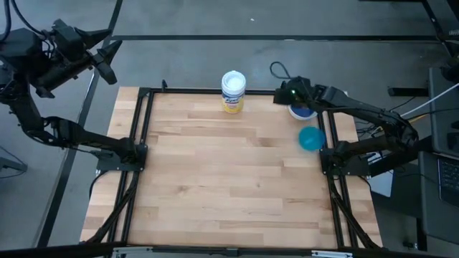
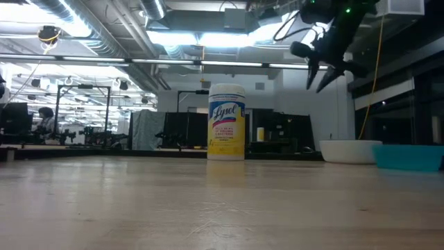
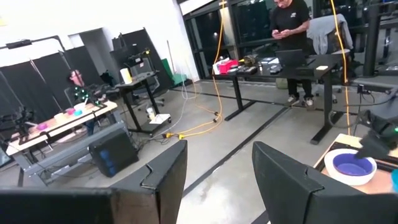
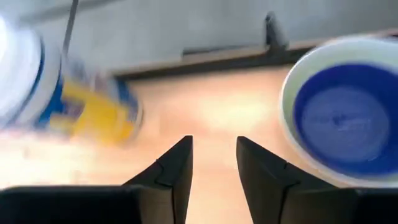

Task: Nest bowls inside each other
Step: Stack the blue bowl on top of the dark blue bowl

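A white bowl (image 4: 292,87) with a dark blue bowl (image 4: 339,118) nested inside it rests on its base at the table's far right; my right arm partly covers it in the high view (image 1: 301,112). A teal bowl (image 1: 310,138) stands alone on the table just nearer. My right gripper (image 4: 214,162) hangs open and empty above the table, beside the white bowl on its left, tilted downward (image 2: 326,69). My left gripper (image 1: 111,62) waits open, high beyond the table's far left corner.
A tall white container with a yellow label (image 1: 233,92) stands at the middle of the far edge, left of my right gripper. A black frame (image 1: 143,129) runs along the table's left, far and right sides. Bare wood (image 1: 229,165) fills the middle and near part.
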Tool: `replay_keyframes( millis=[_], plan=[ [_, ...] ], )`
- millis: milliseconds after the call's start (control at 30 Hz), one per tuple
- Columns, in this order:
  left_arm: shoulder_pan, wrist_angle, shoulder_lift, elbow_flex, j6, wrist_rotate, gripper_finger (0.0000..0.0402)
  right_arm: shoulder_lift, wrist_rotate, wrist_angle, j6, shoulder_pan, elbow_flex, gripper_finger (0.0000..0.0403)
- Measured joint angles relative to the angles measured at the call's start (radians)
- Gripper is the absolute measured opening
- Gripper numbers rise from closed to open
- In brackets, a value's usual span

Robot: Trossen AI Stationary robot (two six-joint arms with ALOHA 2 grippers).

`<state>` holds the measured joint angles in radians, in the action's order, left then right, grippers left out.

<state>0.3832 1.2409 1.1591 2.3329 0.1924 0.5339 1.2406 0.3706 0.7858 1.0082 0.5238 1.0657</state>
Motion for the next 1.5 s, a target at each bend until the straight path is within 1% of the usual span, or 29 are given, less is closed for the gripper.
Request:
replay_keyframes(
  millis=[100,200,267,333,400,600,733,900,1233,1367,1500],
  plan=[
    [0.000,0.023,-0.001,0.000,-0.018,0.001,0.0178,-0.001,-0.064,0.071,-0.021,-0.045,0.000,0.0116],
    [0.000,0.069,-0.001,0.000,-0.035,0.007,0.0178,0.006,-0.133,0.201,0.011,-0.103,0.000,0.0110],
    [0.000,0.082,-0.001,0.000,-0.048,0.011,0.0178,0.017,-0.184,0.295,0.045,-0.145,0.000,0.0110],
    [0.000,0.084,0.002,0.000,-0.052,0.013,0.0178,0.026,-0.208,0.372,0.087,-0.185,0.000,0.0115],
    [0.000,0.085,0.005,-0.001,-0.054,0.013,0.0178,0.035,-0.221,0.413,0.117,-0.221,-0.001,0.0123],
    [0.000,0.100,0.014,-0.001,-0.065,-0.003,0.0178,0.083,-0.237,0.426,0.191,-0.292,-0.007,0.0150],
    [0.000,0.126,0.013,-0.001,-0.089,-0.011,0.0178,0.107,-0.270,0.432,0.260,-0.322,-0.079,0.0156],
    [0.000,0.127,0.012,-0.001,-0.095,-0.012,0.0178,0.110,-0.289,0.426,0.325,-0.360,-0.175,0.0149],
    [0.000,0.125,0.014,-0.001,-0.093,-0.012,0.0178,0.110,-0.265,0.384,0.334,-0.362,-0.217,0.0122],
    [0.000,0.125,0.014,-0.001,-0.093,-0.012,0.0178,0.110,-0.258,0.357,0.335,-0.361,-0.263,0.0122],
    [0.000,0.125,0.016,-0.001,-0.093,-0.012,0.0178,0.110,-0.258,0.342,0.315,-0.342,-0.296,0.0132]
  ],
)
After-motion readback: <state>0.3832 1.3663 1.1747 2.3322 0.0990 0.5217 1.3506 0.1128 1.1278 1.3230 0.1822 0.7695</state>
